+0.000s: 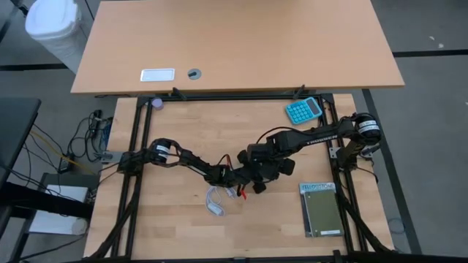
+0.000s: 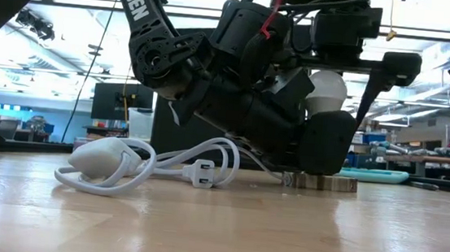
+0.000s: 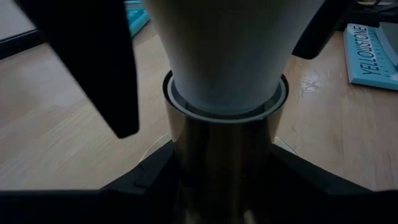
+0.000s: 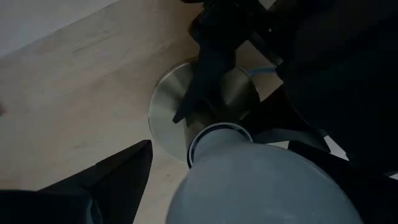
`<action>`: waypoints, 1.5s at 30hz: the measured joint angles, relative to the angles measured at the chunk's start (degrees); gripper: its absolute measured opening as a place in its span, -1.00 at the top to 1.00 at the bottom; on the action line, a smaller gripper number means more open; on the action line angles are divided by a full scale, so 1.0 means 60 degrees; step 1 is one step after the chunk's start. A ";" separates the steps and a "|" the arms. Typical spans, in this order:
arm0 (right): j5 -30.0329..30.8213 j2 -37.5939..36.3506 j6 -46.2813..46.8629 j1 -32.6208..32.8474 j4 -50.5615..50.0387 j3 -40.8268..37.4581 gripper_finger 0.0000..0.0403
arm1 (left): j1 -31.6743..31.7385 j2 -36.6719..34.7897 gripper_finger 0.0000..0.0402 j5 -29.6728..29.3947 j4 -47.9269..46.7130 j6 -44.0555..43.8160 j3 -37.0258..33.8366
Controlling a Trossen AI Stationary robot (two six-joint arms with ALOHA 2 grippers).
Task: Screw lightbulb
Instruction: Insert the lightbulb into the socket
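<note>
High view: both arms meet near the middle of the table (image 1: 183,234). The left gripper (image 1: 232,177) and right gripper (image 1: 266,164) crowd together, hiding the lightbulb beneath them. A coiled white cable (image 1: 216,203) lies just beside the grippers; a teal calculator (image 1: 303,110) and a green book (image 1: 322,210) sit well apart from them on the right arm's side.

Low view: the lightbulb (image 2: 327,90) shows as a white dome between dark gripper parts, above the socket base (image 2: 318,181). The cable with its plug (image 2: 200,173) lies in front, near the base.

Left wrist view: the bulb's white body (image 3: 224,56) seats in the metal socket (image 3: 224,143). The left gripper's fingers (image 3: 143,180) are closed narrowly on the socket.

Right wrist view: the bulb (image 4: 267,186) fills the foreground, standing in the socket (image 4: 233,93) on its round disc (image 4: 168,109). The right gripper's fingers (image 4: 118,174) stand spread wide beside the bulb, not gripping it.
</note>
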 joint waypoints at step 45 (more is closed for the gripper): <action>-0.0089 0.0015 0.5224 -0.0066 0.0353 0.0007 -0.30 | 0.0007 0.0000 -0.03 0.0012 -0.0007 -0.0007 0.0000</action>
